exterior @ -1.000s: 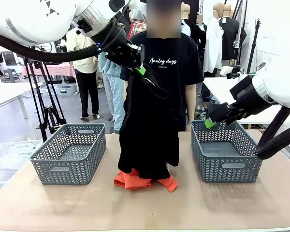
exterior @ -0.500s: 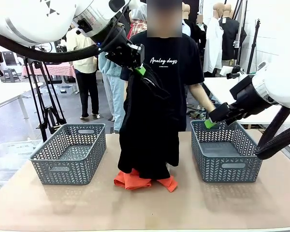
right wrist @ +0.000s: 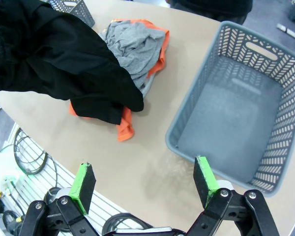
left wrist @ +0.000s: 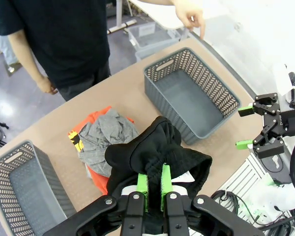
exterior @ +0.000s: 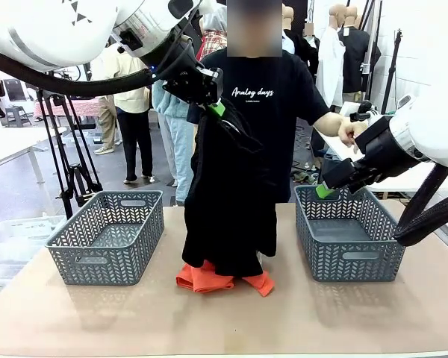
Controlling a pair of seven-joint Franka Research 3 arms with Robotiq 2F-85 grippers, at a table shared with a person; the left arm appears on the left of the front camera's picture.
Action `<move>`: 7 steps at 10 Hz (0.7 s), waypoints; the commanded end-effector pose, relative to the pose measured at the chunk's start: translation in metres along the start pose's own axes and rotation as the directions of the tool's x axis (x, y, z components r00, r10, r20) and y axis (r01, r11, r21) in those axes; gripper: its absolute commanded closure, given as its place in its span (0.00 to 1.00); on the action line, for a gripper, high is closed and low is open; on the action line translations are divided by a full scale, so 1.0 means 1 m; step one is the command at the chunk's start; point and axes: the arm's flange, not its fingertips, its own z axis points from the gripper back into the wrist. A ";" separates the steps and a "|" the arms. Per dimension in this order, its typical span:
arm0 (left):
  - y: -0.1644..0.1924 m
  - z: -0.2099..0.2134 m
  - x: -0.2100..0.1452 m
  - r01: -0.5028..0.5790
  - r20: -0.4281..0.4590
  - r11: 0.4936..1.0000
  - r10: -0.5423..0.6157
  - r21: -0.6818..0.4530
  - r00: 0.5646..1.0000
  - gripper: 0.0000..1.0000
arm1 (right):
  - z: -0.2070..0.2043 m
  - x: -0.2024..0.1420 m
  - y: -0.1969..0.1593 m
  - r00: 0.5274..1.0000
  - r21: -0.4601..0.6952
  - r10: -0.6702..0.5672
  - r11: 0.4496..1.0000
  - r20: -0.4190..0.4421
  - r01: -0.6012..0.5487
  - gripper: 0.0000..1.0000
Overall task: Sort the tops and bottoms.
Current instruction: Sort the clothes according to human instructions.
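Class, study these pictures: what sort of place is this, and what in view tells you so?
Probably a robotics lab or test hall. A white robot arm holds up a black garment over a table with two grey baskets, and a tripod stands behind.

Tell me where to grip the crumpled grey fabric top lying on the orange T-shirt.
Probably the raised middle folds of the crumpled grey fabric top, coming down from above on the side of the grey plastic basket. It lies heaped on the orange T-shirt, and the hanging black garment overlaps its other edge.
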 end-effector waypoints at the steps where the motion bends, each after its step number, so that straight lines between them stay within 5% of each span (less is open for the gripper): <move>1: 0.000 0.002 -0.002 -0.002 0.026 1.000 0.002 -0.002 1.000 1.00 | -0.002 0.000 -0.001 1.000 0.027 -0.006 1.000 -0.002 0.006 0.00; 7: 0.000 0.002 -0.002 -0.002 0.026 1.000 0.002 -0.002 1.000 1.00 | -0.002 0.000 -0.001 1.000 0.027 -0.006 1.000 -0.002 0.006 0.00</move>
